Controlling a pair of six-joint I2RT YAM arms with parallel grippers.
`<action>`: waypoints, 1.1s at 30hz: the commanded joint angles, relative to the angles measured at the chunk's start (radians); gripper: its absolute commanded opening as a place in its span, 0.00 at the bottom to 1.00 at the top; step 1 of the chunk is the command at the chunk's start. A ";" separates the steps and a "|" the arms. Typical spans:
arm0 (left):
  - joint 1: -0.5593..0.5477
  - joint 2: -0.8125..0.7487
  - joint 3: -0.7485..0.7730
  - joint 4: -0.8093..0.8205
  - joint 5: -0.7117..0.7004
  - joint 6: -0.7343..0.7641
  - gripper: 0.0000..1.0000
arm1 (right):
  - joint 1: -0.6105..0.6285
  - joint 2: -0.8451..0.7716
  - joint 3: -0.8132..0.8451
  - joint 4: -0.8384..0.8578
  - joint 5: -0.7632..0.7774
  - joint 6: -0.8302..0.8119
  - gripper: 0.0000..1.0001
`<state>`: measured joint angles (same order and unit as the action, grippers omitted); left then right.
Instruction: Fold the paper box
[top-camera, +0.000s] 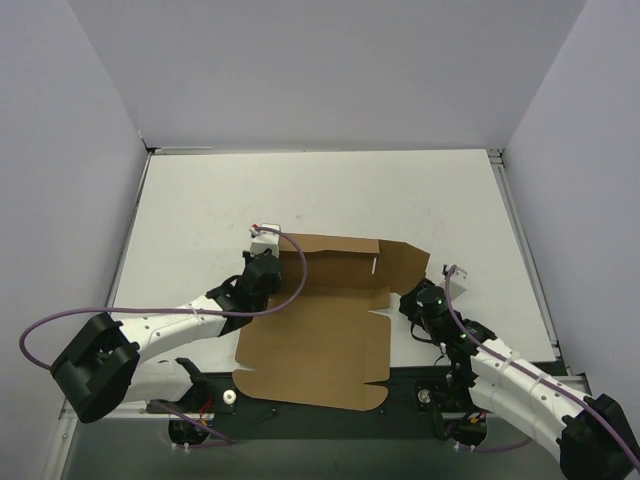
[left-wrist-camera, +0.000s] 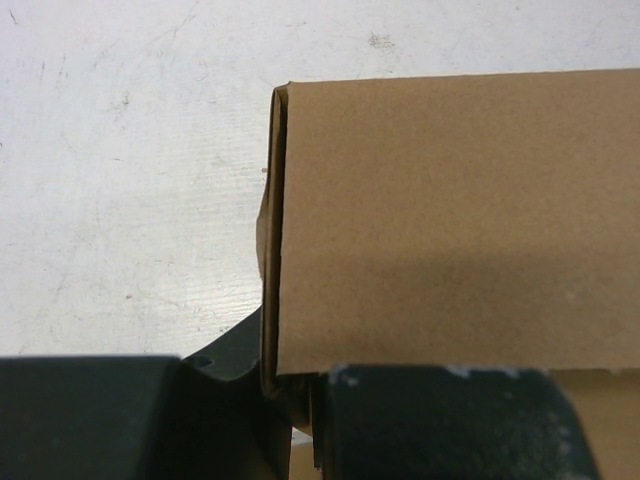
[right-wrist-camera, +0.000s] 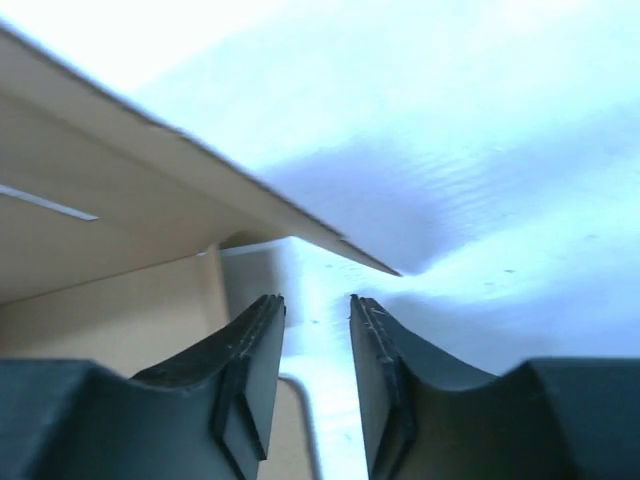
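The paper box (top-camera: 320, 340) is a brown cardboard sheet lying mostly flat in the middle of the table, with its back panel (top-camera: 345, 260) raised. My left gripper (top-camera: 272, 262) sits at the box's back left corner. In the left wrist view it (left-wrist-camera: 295, 400) is shut on the doubled-over cardboard edge (left-wrist-camera: 272, 250) of a folded wall (left-wrist-camera: 450, 200). My right gripper (top-camera: 408, 298) is beside the box's right flap. In the right wrist view it (right-wrist-camera: 317, 300) stands open a narrow way over bare table, with the cardboard (right-wrist-camera: 100, 230) up and to the left of it.
The white table (top-camera: 200, 200) is walled by grey panels on three sides. The box's front edge (top-camera: 320, 402) reaches over the dark strip at the table's near edge. A purple cable (top-camera: 290, 270) loops over the left arm, close to the box corner.
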<state>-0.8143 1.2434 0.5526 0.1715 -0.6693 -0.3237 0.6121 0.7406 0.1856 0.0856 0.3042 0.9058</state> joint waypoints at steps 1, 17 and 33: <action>0.004 0.001 -0.005 -0.064 0.045 0.012 0.00 | -0.029 0.006 -0.020 -0.030 0.013 0.018 0.31; 0.003 0.005 -0.008 -0.056 0.050 0.009 0.00 | -0.003 0.296 0.000 0.344 -0.135 -0.024 0.12; 0.000 0.001 -0.019 -0.053 0.051 0.006 0.00 | 0.181 0.384 0.110 0.353 -0.028 -0.067 0.11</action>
<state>-0.8116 1.2434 0.5522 0.1719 -0.6708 -0.3214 0.7925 1.1088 0.2485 0.4042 0.2474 0.8616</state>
